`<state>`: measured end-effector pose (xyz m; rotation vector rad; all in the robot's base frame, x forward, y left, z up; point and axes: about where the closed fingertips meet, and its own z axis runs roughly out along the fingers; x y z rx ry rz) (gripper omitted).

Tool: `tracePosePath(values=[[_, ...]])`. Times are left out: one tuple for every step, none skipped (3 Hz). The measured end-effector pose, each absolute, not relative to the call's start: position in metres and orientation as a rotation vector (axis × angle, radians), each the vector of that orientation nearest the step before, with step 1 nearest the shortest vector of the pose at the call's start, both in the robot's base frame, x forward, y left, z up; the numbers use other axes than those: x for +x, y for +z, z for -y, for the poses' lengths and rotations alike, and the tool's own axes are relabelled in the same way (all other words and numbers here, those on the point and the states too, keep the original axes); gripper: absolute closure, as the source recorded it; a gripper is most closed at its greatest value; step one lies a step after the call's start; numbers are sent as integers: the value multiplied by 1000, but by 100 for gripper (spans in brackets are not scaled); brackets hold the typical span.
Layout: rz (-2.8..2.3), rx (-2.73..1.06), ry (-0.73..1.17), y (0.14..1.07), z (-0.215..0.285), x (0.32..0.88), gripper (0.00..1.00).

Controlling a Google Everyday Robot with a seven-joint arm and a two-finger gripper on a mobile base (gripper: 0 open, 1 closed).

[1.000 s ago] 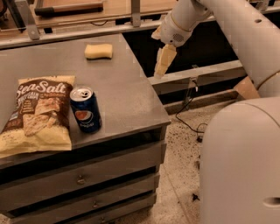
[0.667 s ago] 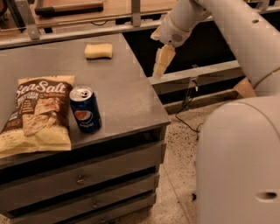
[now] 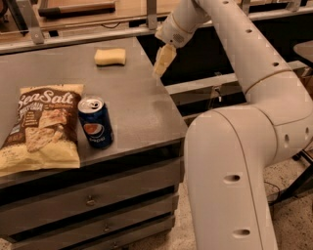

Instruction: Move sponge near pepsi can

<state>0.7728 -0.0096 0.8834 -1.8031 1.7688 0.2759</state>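
Observation:
The pale-yellow sponge (image 3: pixel 110 56) lies at the far side of the grey table top (image 3: pixel 132 102). The dark blue pepsi can (image 3: pixel 96 122) stands upright near the table's front edge, well in front of the sponge. My gripper (image 3: pixel 163 61) hangs from the white arm over the table's right edge. It is to the right of the sponge, a little above the surface, and touches nothing.
A large yellow-and-brown Sea Salt chip bag (image 3: pixel 41 129) lies flat just left of the can. The table has drawers (image 3: pixel 93 197) on its front. My white arm and base (image 3: pixel 234 161) fill the right side. A wooden bench (image 3: pixel 83 10) runs behind the table.
My gripper has moved left, from beyond the table's right edge to over that edge, closer to the sponge. Sponge, can and bag have not moved.

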Motion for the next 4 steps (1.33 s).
tracePosePath(values=[[-1620, -1643, 328, 911, -12, 802, 0], [-1549, -1444, 421, 921, -33, 829, 0], [-1567, -1360, 483, 910, -52, 841, 0], [-1606, -1311, 568, 888, -76, 848, 0]])
